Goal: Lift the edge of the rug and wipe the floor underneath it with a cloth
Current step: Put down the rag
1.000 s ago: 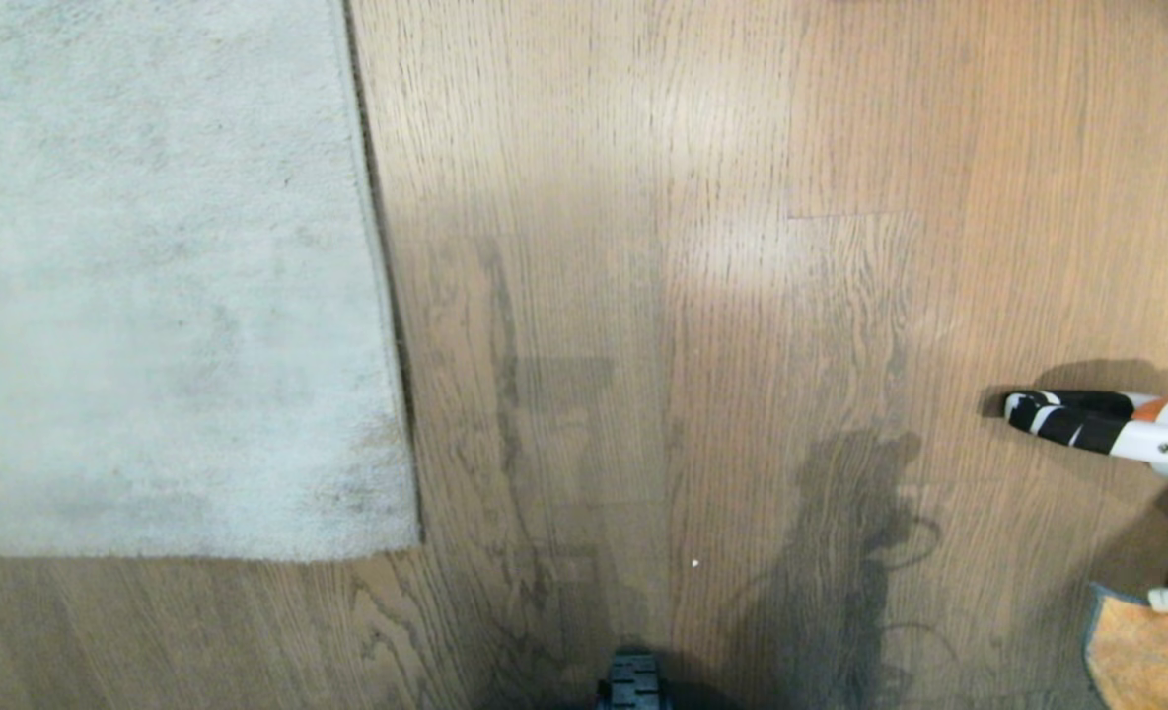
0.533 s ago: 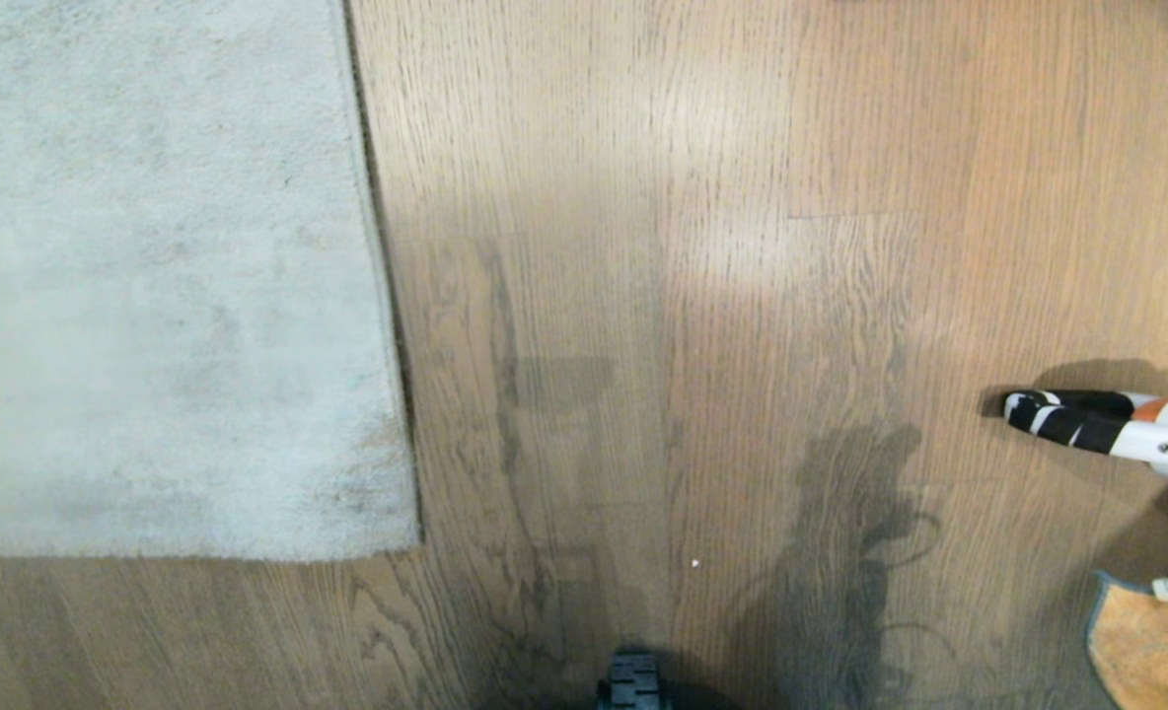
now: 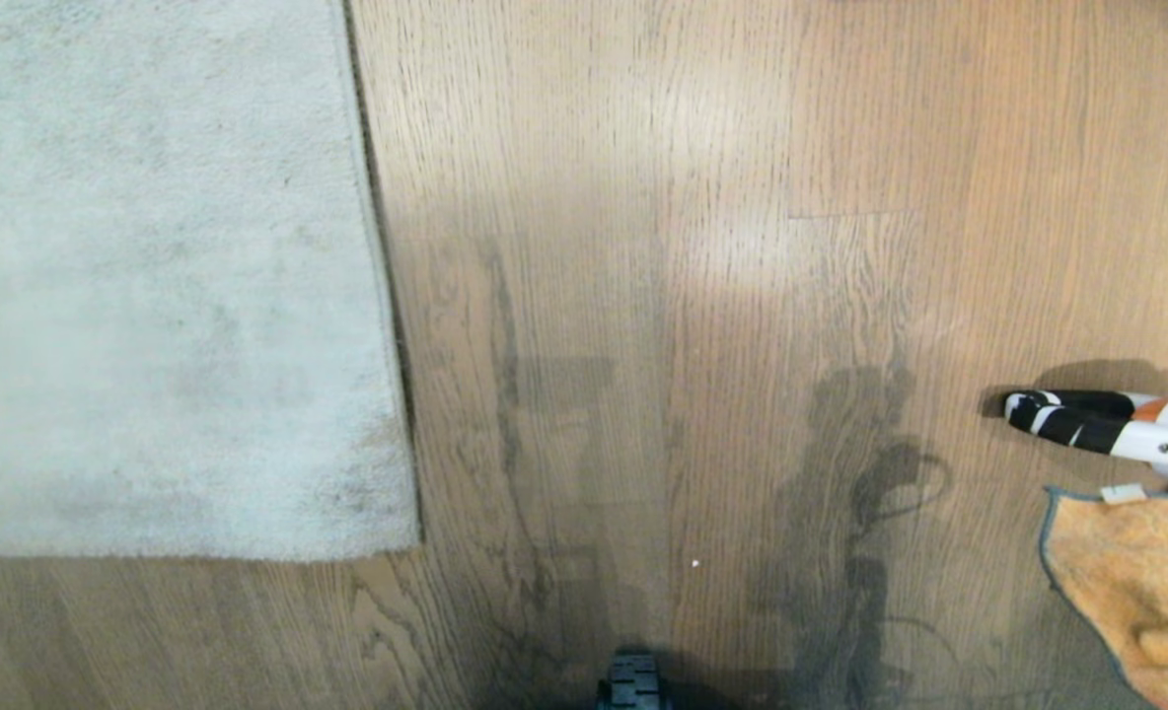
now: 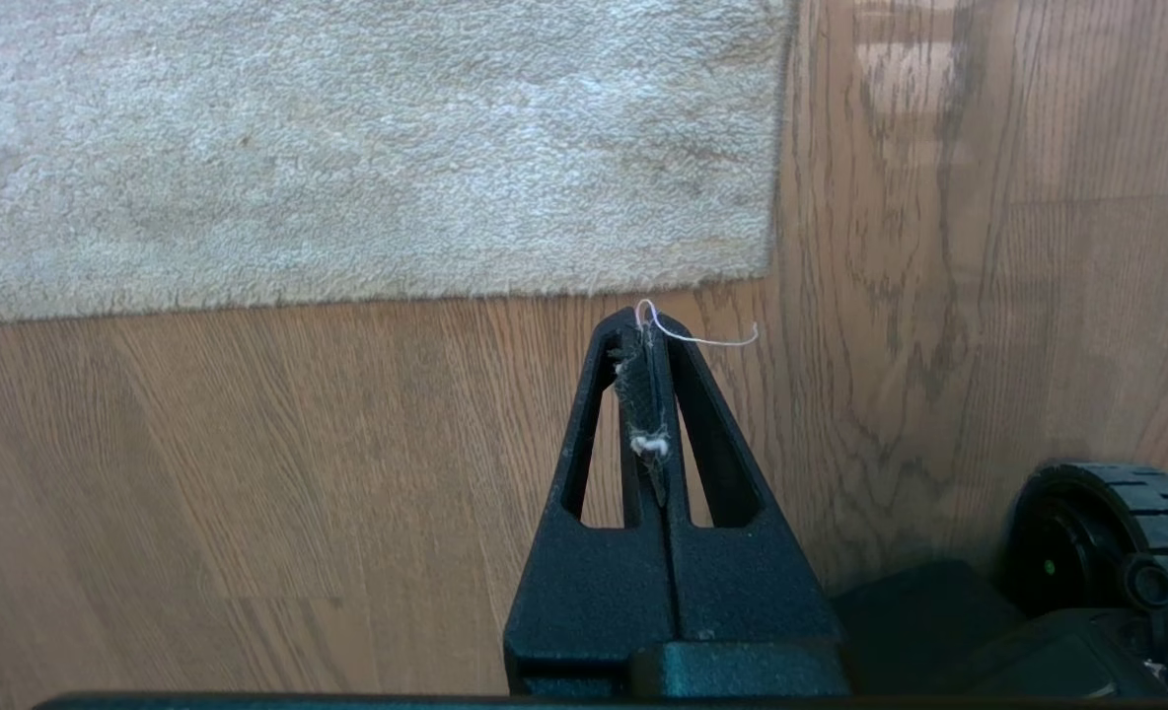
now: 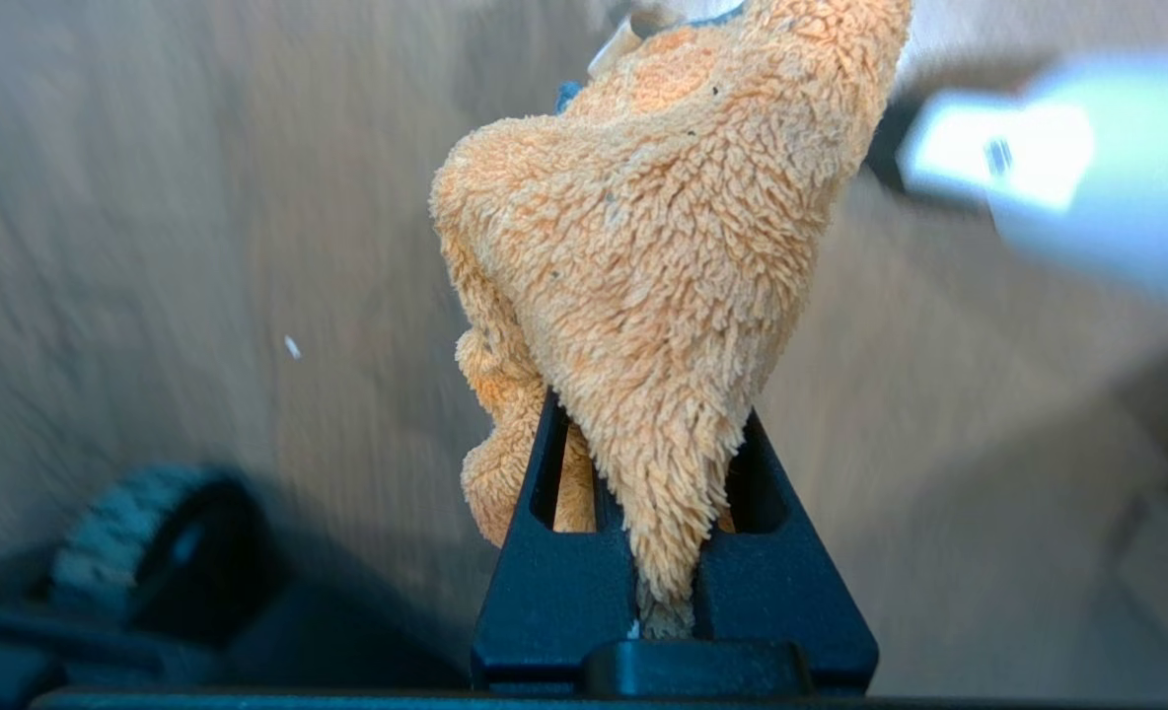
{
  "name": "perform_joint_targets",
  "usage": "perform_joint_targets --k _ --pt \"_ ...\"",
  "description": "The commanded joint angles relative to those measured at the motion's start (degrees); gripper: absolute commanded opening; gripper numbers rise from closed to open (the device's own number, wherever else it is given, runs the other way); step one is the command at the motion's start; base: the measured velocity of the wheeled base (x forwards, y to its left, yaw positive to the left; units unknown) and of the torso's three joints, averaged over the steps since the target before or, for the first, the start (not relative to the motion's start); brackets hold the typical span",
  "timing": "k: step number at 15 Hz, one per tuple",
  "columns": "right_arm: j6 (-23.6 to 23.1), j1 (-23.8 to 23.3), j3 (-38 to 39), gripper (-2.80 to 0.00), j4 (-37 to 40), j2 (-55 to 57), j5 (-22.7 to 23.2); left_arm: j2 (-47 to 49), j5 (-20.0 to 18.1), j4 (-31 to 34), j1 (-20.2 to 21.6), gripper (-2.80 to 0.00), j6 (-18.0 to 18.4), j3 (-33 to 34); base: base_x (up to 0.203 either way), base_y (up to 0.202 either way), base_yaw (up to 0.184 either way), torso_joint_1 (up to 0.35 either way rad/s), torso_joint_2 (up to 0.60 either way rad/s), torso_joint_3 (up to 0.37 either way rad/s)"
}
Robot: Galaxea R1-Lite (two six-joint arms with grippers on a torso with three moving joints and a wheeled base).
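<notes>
The pale grey rug (image 3: 150, 296) lies flat at the left, and its edge (image 3: 387, 296) runs down to a near corner (image 3: 411, 537). Brown wood-grain floor (image 3: 693, 296) fills the rest of the head view. The orange-tan cloth (image 3: 1136, 572), with a blue-grey trim and a white tag, hangs at the lower right. My right gripper (image 5: 648, 414) is shut on the cloth (image 5: 663, 247), which covers its fingertips. My left gripper (image 4: 646, 325) is shut and holds nothing but bits of lint and a thread. It sits above bare floor just short of the rug corner (image 4: 766, 271).
A white-handled tool with a black-and-white striped tip (image 3: 1087, 419) lies on the floor at the right, just beyond the cloth. The robot's black wheel (image 4: 1107, 523) and base (image 3: 631, 685) sit at the near edge.
The cloth has come further into the head view, up and to the left, with my right gripper. Its shadow on the floor has shifted too. The left gripper and the rug have not moved.
</notes>
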Motion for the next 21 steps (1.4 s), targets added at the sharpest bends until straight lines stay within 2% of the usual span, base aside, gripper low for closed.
perform_joint_targets --k 1,7,11,15,18,21 --pt "0.01 2.99 -3.60 -2.80 -5.21 12.47 0.14 -0.02 -0.03 -0.04 0.01 -2.80 -0.01 0.00 0.000 0.000 0.000 0.000 0.00 0.000" --pt "-0.29 4.05 -15.80 -2.80 -6.89 26.84 -1.12 -0.02 0.01 -0.04 0.01 -2.80 -0.01 0.00 0.000 0.000 0.000 0.000 0.00 0.000" --pt "-0.14 3.48 -22.89 -2.80 -8.09 36.40 -6.93 -0.02 -0.03 -0.04 0.01 -2.80 -0.01 0.00 0.000 0.000 0.000 0.000 0.00 0.000" --pt "0.05 -2.78 -29.27 -2.80 -14.74 45.86 -8.14 -0.02 -0.03 -0.04 0.01 -2.80 -0.01 0.00 0.000 0.000 0.000 0.000 0.00 0.000" --pt "0.21 -8.83 -37.60 -2.80 -15.59 51.73 -8.20 -0.02 -0.03 -0.04 0.01 -2.80 -0.01 0.00 0.000 0.000 0.000 0.000 0.00 0.000" --pt "0.29 -12.83 -46.01 -2.80 -15.74 57.52 -8.20 -0.02 0.04 -0.04 0.01 -2.80 -0.01 0.00 0.000 0.000 0.000 0.000 0.00 0.000"
